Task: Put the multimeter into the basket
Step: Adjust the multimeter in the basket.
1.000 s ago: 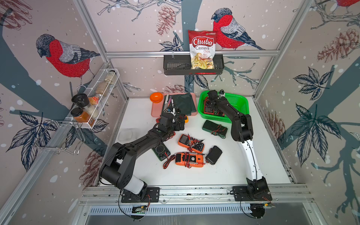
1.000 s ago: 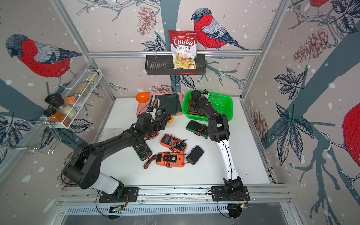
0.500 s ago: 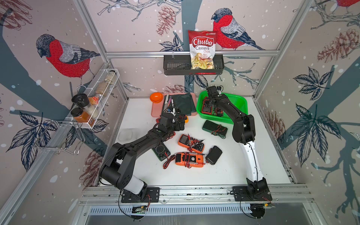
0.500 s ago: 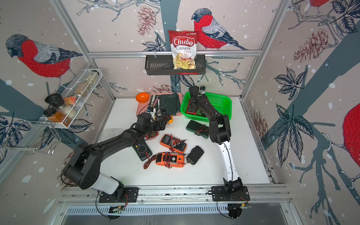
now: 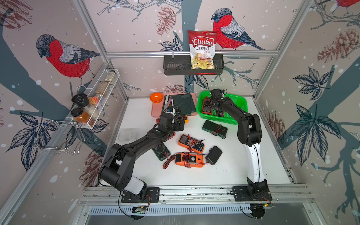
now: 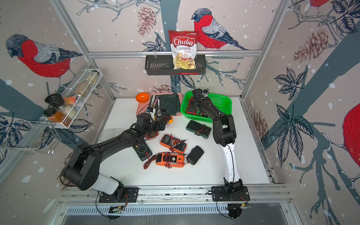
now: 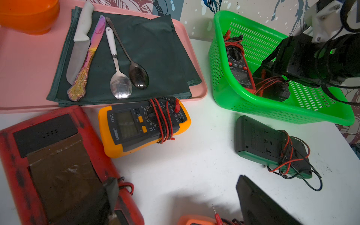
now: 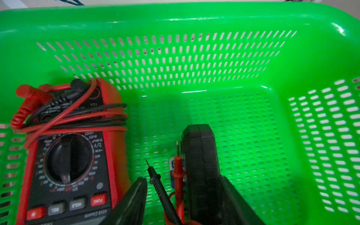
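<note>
**A:** Where was the left gripper (image 5: pixel 180 122)?

**B:** Over the table left of centre, its jaws spread wide and holding nothing. A red-cased multimeter (image 7: pixel 48 155) lay under it. A yellow multimeter (image 7: pixel 144 124), bound in its leads, sat just beside the near edge of the pink tray (image 7: pixel 29 68).

**A:** And further right?

**B:** The green basket (image 5: pixel 241 103) stood at the far right of the table. A red multimeter (image 8: pixel 68 155) lay flat along its left wall.

**A:** Where was the multimeter for the task?

**B:** The black multimeter (image 8: pixel 200 165) was inside the basket, on edge on the mesh floor, just right of the red one. It stood between the fingers of the right gripper (image 8: pixel 185 181), with its two probes beside it.

**A:** Clamped?

**B:** I couldn't tell. One finger was against it, and the other stood off behind the probes.
</note>
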`<act>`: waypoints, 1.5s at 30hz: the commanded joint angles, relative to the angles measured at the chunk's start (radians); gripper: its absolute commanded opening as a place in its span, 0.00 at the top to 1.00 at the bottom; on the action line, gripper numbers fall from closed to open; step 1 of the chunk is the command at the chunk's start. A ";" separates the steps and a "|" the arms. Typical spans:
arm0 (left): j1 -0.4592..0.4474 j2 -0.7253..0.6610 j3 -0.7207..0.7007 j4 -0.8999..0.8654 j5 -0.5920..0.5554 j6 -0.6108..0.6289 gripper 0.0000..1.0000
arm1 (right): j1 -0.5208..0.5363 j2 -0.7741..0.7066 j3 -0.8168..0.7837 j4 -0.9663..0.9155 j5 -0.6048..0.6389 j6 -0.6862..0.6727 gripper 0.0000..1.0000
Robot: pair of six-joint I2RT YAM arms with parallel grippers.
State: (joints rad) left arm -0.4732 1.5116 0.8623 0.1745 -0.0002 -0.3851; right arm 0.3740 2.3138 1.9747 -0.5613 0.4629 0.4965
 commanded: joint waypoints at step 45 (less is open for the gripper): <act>0.002 0.000 0.000 0.009 -0.006 0.005 0.02 | -0.128 -0.164 -0.360 0.255 -0.289 0.121 0.49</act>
State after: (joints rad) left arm -0.4732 1.5169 0.8619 0.1734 -0.0017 -0.3851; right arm 0.2375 2.1304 1.5730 -0.2138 0.0910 0.6624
